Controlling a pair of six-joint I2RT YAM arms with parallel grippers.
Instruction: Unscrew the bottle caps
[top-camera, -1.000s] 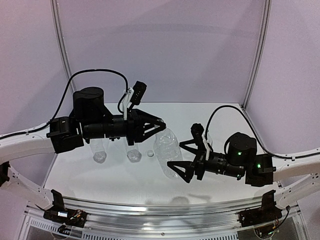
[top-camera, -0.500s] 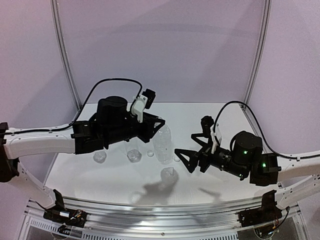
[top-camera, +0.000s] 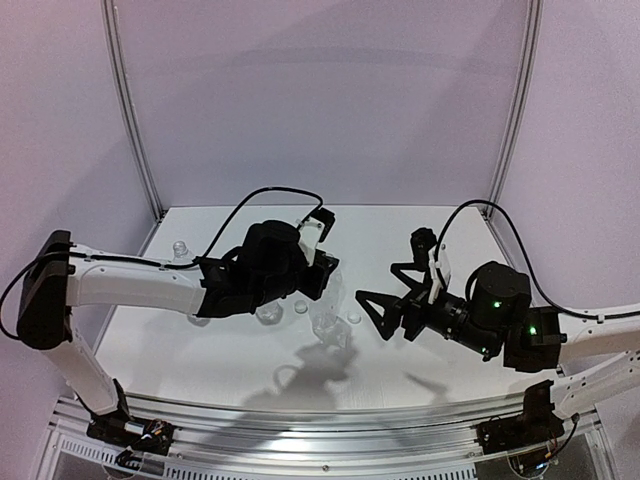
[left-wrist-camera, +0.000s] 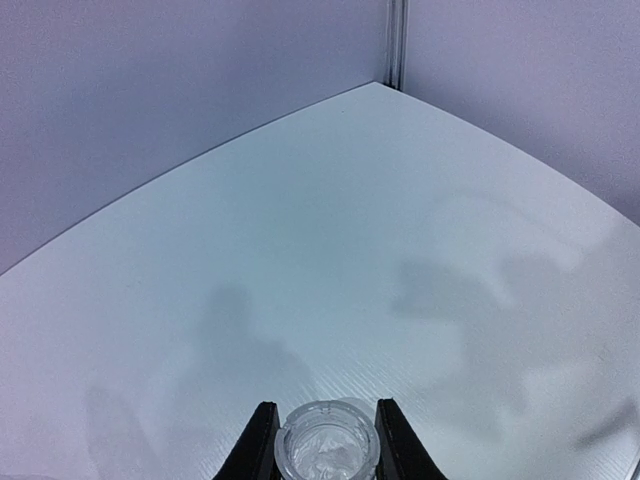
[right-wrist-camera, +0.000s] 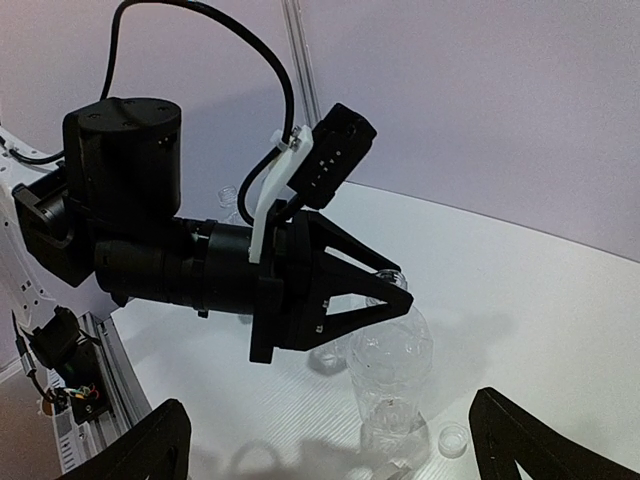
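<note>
Clear bottle (right-wrist-camera: 392, 350) is pinched at its top by the left tool (left-wrist-camera: 327, 415); it should probably be set down and released next.

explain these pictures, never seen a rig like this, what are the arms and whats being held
These are two robot arms bolted at the near edge of a table. One picture looks down from above and behind them; the other two come from a camera on each wrist. The left end effector is shut on the neck of a clear bottle, whose mouth is open, no cap on it. The right end effector is wide open and empty. A loose cap lies to one side of that bottle, a second cap to the other. A second bottle shows next to the loose cap.
</note>
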